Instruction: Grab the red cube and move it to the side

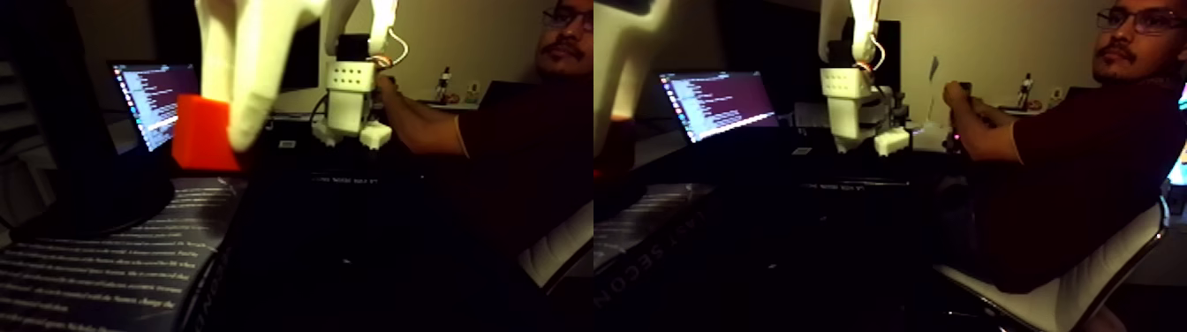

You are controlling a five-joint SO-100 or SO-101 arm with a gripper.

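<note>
Fixed cam sat low on the table point(371, 265), v. close behind the gripper point(234, 132), facing the arm base point(347, 101), laptop point(150, 101) & seated person point(521, 115); two near-equal halves side by side.

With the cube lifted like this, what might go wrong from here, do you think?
1. The bright red-orange cube is seen against one white finger of the jaws, off the dark surface; the grip could be shallow and let it drop.
2. The person's hand sits near the white arm base; a swing might strike it.

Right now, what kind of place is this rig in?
Probably a home desk or hobby workspace, dimly lit. An open laptop shows lines of text, a person sits in a white chair beside the arm, and the gripper holds the red cube.
</note>
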